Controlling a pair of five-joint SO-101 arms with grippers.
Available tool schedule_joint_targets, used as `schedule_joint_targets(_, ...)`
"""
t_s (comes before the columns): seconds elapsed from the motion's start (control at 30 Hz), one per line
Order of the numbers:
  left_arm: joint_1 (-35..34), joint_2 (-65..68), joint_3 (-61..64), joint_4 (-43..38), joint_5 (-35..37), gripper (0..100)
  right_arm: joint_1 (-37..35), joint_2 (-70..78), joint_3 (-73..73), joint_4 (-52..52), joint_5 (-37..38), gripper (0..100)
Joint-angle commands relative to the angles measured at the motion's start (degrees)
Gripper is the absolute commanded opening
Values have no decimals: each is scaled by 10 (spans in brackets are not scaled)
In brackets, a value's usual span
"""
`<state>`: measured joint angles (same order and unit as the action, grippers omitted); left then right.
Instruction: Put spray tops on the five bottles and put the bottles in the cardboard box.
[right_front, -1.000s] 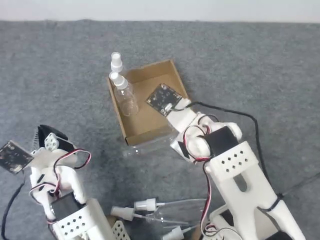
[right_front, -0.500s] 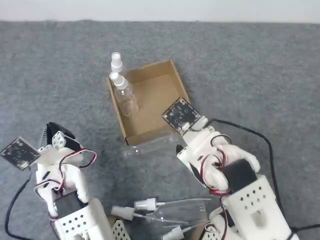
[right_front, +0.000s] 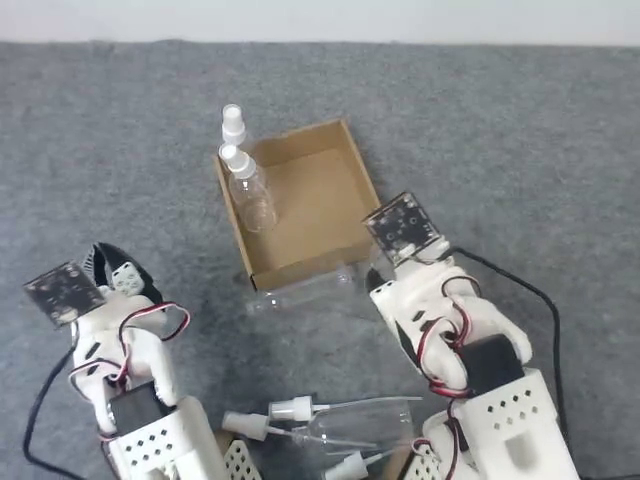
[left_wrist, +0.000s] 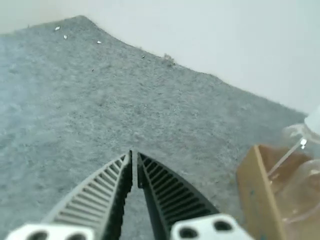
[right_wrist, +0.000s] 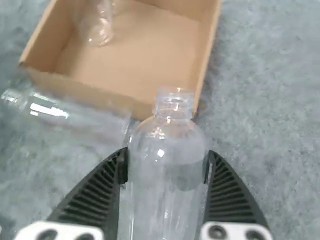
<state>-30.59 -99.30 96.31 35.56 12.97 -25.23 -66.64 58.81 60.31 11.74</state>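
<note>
Clear bottle (right_wrist: 167, 145), brown cardboard box (right_wrist: 102, 89), grey carpet (right_front: 500, 130).

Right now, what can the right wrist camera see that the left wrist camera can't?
Right wrist view's extras: the right tool shut on a clear plastic bottle with no top, and a second topless clear bottle lying on its side just outside the brown cardboard box. Left wrist view's extras: the left tool, shut with nothing in it, and a pale wall behind. Both share the box and the grey carpet.
</note>
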Motion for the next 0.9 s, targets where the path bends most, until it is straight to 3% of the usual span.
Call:
schedule_joint_targets(0.0,3,-12,-23,27,-57,16,23,-16,-7,-17,-31,102)
schedule_joint_targets(0.2,4,-12,-55,78,-132,28,56,-21,13,-52,-53,101)
schedule_joint_targets(0.37,21,-12,-58,96,-142,122,102,-22,26,-83,-55,101)
schedule_joint_targets(0.63,25,-11,-122,136,-175,127,167,-22,42,-127,-98,101)
schedule_joint_targets(0.87,104,-8,-203,240,-218,127,167,-22,47,-138,-98,101)
